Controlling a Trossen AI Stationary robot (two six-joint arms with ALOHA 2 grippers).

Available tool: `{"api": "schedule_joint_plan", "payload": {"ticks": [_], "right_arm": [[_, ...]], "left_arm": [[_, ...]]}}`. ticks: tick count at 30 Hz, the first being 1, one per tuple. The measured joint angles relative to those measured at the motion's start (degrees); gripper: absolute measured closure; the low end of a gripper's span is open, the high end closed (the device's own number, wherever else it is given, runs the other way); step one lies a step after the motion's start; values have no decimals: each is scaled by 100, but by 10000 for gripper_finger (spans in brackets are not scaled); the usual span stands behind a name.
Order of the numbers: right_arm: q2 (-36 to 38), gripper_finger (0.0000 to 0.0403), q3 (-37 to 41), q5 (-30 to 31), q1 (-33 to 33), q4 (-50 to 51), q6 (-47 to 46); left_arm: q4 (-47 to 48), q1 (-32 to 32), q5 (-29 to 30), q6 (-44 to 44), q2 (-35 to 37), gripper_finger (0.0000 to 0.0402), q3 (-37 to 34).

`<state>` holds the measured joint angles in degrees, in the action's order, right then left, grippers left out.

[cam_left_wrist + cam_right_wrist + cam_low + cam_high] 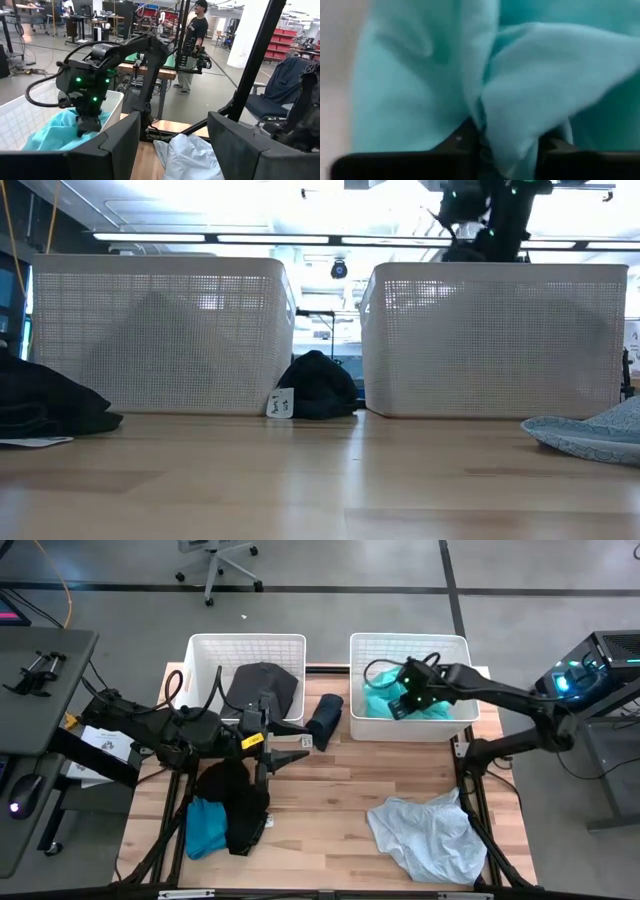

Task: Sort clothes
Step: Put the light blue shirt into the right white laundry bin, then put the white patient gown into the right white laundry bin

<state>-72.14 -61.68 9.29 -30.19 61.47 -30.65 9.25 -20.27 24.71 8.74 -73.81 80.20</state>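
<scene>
The right gripper [398, 702] reaches down into the right-hand white basket [462, 645], its fingers pinched on a fold of the teal garment [380, 700] lying inside. The left gripper [292, 753] hovers over the table's middle, just in front of the left basket [200, 650], with its fingers partly open and nothing between them. A charcoal grey garment [263, 688] lies inside that basket. A navy garment [325, 718] sits on the wooden table [340, 790] between the two baskets. Near the left front lie a black garment [238, 802] and, touching it, a turquoise blue one [205, 825]. A pale blue garment [428, 832], possibly overlapping something white, is spread at the right front
</scene>
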Motion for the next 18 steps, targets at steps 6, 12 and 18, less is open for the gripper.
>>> {"api": "schedule_joint_plan", "payload": {"ticks": [6, 12, 18], "right_arm": [[43, 222, -731, -492, -605, 710, 208], [338, 213, -2158, 855, 65, 1173, -45], [508, 215, -2890, 1006, 1417, 838, 261]], "left_arm": [[16, 2, -3, -1, 1, 184, 0], [109, 19, 22, 3, 1, 184, 2], [707, 37, 315, 724, -2, 184, 4]]}}
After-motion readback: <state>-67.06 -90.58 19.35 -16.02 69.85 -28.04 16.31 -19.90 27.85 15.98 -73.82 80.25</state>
